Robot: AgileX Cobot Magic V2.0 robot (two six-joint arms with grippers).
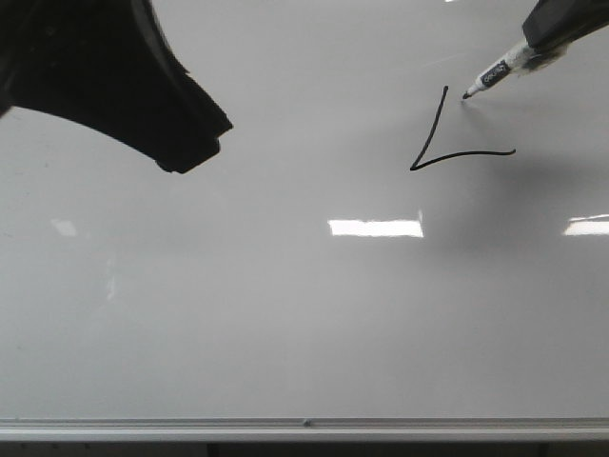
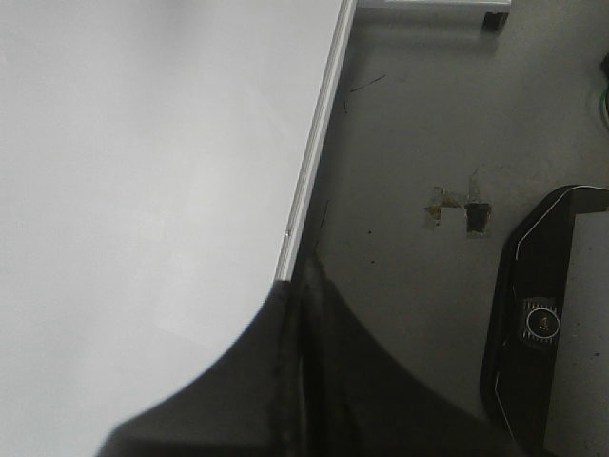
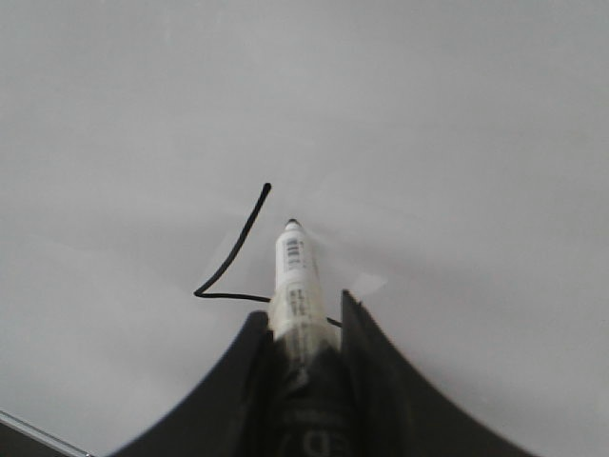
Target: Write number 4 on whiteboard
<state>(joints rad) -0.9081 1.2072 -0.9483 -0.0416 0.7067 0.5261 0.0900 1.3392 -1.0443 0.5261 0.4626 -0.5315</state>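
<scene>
Bottom rail (image 1: 304, 427): nearest me in the front view, a silver strip running along the whiteboard's lower edge; nothing is resting on it.
Whiteboard (image 1: 238, 314): I am facing its glossy pale face; bright light reflections are showing on the lower half, no ink there.
Left end effector (image 1: 195, 143): I am holding it over the board's upper left, well apart from the writing. It is carrying nothing that I can see; how far its fingers are parted I cannot tell from either view.
Number 4 (image 1: 447, 143): sitting in the board's upper right. Slanted stroke and crossbar are drawn, meeting at a sharp corner on the left. No vertical stroke is showing.
Marker (image 1: 495, 72): I am gripping its barrel in my right end effector (image 3: 306, 328), fingers closed against it on both sides. The tip is pointing at the board just beside the top of the slanted stroke; whether it is touching, I cannot tell.
Progress: roughly two strokes of three are in, by my judgement.
Remaining: a short vertical crossing the crossbar near its middle.
</scene>
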